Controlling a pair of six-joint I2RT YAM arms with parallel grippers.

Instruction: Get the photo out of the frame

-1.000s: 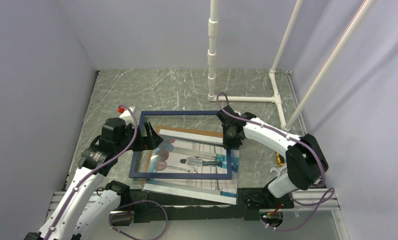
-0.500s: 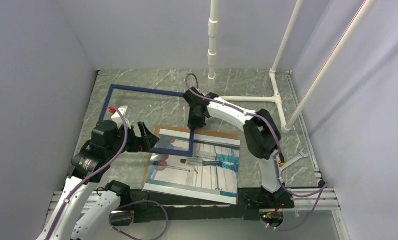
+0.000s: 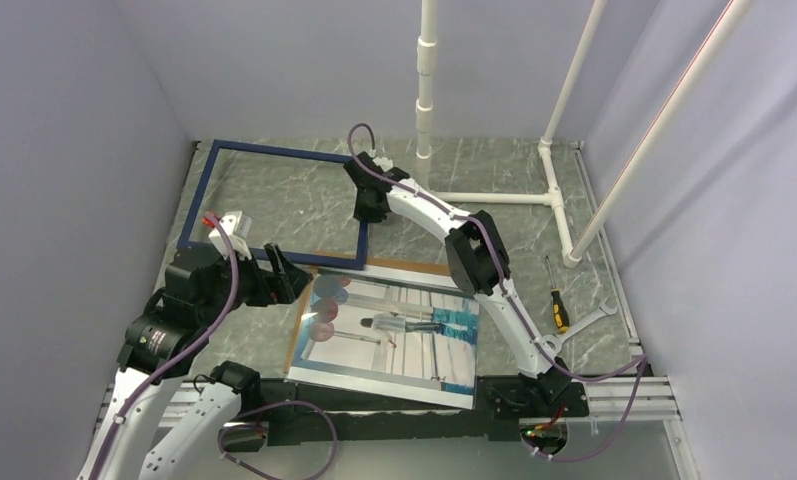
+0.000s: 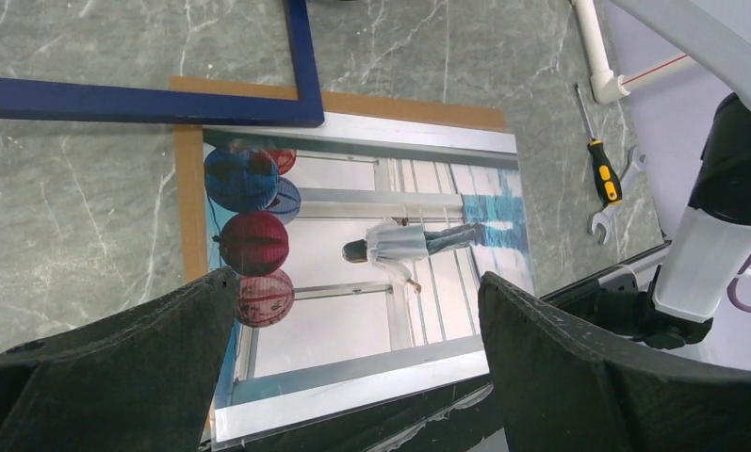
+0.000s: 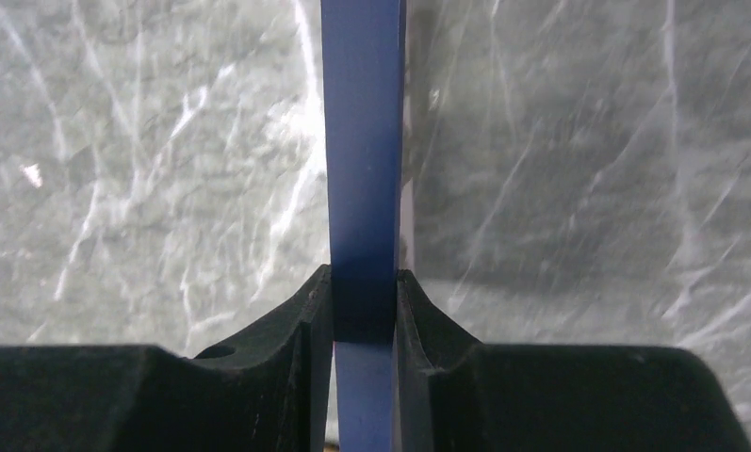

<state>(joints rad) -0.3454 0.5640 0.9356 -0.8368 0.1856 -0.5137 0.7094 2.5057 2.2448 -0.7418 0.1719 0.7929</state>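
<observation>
Thin navy blue rectangular frame (image 3: 196,195) is at the grey marble table's (image 3: 494,170) far-left corner, light and stiff, with its right rail clamped in the right gripper (image 3: 366,212). The glossy white-bordered photo on brown hardboard (image 3: 394,335) lies flat by the near edge (likely slippery, so lift it by an edge). The left gripper (image 3: 286,276) is empty, fingers apart.

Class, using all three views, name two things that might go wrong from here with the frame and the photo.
1. The right end effector pinches only one thin rail of the frame, so the frame may pivot or slip.
2. The frame's near corner lies over the far edge of the photo. If dragged low, it might catch and shift the print.
</observation>
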